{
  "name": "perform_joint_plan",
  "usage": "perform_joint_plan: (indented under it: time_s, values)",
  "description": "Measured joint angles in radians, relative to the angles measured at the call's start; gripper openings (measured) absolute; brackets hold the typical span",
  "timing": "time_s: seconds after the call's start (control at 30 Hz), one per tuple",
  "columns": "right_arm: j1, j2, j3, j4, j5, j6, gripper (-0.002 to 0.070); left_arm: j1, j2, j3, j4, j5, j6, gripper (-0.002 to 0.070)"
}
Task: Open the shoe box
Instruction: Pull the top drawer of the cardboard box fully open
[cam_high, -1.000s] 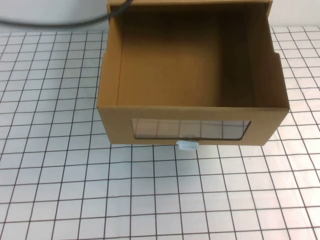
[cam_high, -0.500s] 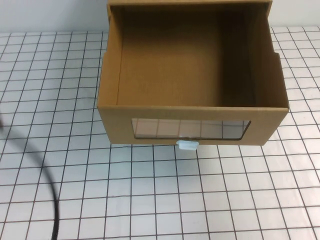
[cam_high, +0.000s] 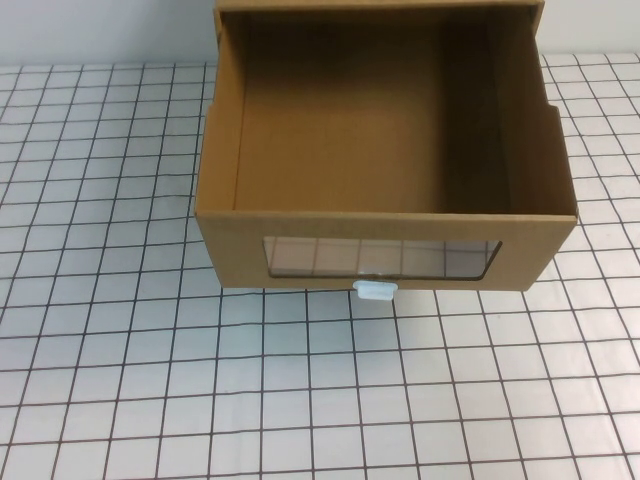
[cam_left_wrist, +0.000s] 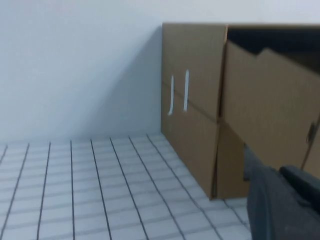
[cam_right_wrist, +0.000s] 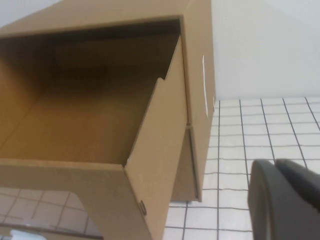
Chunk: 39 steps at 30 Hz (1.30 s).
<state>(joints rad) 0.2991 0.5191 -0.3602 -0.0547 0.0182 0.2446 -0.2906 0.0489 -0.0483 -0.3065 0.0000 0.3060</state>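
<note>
The brown cardboard shoe box (cam_high: 385, 215) stands at the back middle of the table, and its drawer is pulled out toward me. The drawer's inside (cam_high: 340, 130) is bare, and its front has a clear window (cam_high: 380, 257) with a small white pull tab (cam_high: 375, 290) below it. Neither gripper shows in the high view. In the left wrist view my left gripper (cam_left_wrist: 277, 172) hangs shut and empty beside the box's left side (cam_left_wrist: 192, 105). In the right wrist view my right gripper (cam_right_wrist: 277, 165) is shut on nothing, off the drawer's right side wall (cam_right_wrist: 157, 165).
The table (cam_high: 300, 400) is white with a black grid and stretches in front of the box and to both sides. A plain white wall (cam_left_wrist: 75, 65) rises right behind the box.
A dark cable that crossed the high view's top left, then its lower left, has left the picture. The box and its drawer have not moved.
</note>
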Motion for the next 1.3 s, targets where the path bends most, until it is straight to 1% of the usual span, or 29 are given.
perform_joint_plan:
  time_s: [0.17, 0.4, 1.0, 1.13, 1.23, 1.3]
  values:
    - [0.0, -0.002, 0.006, 0.014, -0.033, 0.002, -0.0013, 0.0, -0.045, 0.074, 0.0, 0.019, -0.009, -0.0003]
    - [0.0, -0.001, 0.008, 0.018, -0.036, 0.002, -0.0013, 0.0, -0.045, 0.074, 0.0, 0.074, -0.01, -0.0003]
    - [0.0, -0.001, 0.008, 0.023, -0.046, -0.002, -0.0013, 0.0, -0.045, 0.075, 0.0, 0.077, -0.01, -0.0003]
    - [0.0, -0.001, 0.01, 0.023, -0.055, -0.077, -0.0013, 0.0, -0.045, 0.075, 0.0, 0.079, -0.01, -0.0003]
    - [-0.037, -0.031, 0.04, 0.023, -0.049, -0.141, -0.0013, 0.0, -0.045, 0.075, 0.0, 0.079, -0.01, -0.0003]
    - [-0.104, -0.078, 0.086, 0.023, -0.052, -0.159, -0.0013, 0.0, -0.045, 0.075, 0.0, 0.079, -0.01, -0.0003]
